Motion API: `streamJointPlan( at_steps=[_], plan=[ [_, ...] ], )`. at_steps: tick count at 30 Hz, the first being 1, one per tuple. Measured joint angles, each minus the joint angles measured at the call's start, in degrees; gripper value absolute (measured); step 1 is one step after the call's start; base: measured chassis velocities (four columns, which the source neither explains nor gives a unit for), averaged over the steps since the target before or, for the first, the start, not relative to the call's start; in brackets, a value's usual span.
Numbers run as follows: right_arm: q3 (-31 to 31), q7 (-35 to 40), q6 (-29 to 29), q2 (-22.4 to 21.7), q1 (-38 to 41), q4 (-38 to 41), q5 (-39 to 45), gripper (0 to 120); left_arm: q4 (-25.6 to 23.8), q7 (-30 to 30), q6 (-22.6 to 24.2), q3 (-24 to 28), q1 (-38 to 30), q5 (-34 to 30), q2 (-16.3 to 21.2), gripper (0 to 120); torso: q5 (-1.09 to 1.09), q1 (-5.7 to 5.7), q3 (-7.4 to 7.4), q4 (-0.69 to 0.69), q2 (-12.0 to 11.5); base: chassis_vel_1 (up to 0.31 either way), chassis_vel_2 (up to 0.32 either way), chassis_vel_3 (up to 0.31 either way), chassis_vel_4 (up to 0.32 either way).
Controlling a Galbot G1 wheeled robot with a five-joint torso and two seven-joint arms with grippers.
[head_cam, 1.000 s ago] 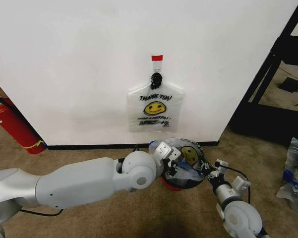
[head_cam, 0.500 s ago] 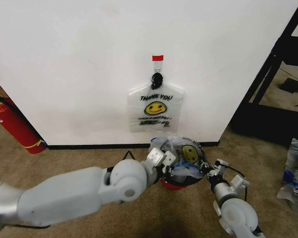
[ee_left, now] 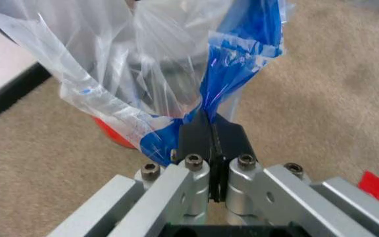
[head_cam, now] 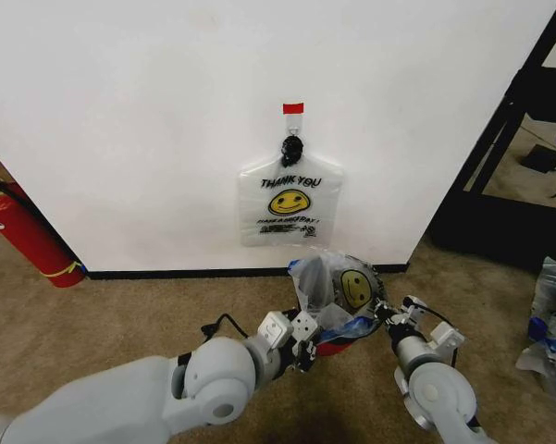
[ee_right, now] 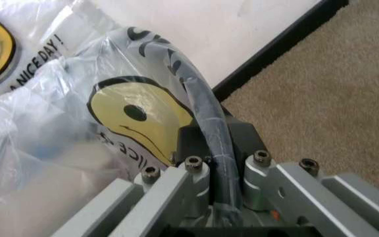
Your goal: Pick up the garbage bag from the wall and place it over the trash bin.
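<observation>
Open carpet (head_cam: 139,305) (wall (head_cam: 120,139) behind)

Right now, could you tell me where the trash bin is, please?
In the head view, the trash bin stands on the carpet by the wall, between the left gripper and right gripper, draped in the garbage bag.

- Tan carpeted floor (head_cam: 120,305) fills the lower frame.
- Small round dark trash bin with a red base (head_cam: 331,346) stands lower centre.
- Red fire extinguisher (head_cam: 23,233) rests at the left edge.
- Crumpled clear plastic bags lie at the right edge.
</observation>
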Motion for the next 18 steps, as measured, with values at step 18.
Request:
streamJointPlan(
  at_steps=[18],
  plan=[
    [1.2,1.7,-3.1,-2.3,-2.2,4.1,5.0,0,9.1,5.1,-1.9,-0.1,5.0,12.0,-3.6,0,0.0,0.0,0.0,0.0,0.0,0.0,0.0,0.0,0.0]
  ],
)
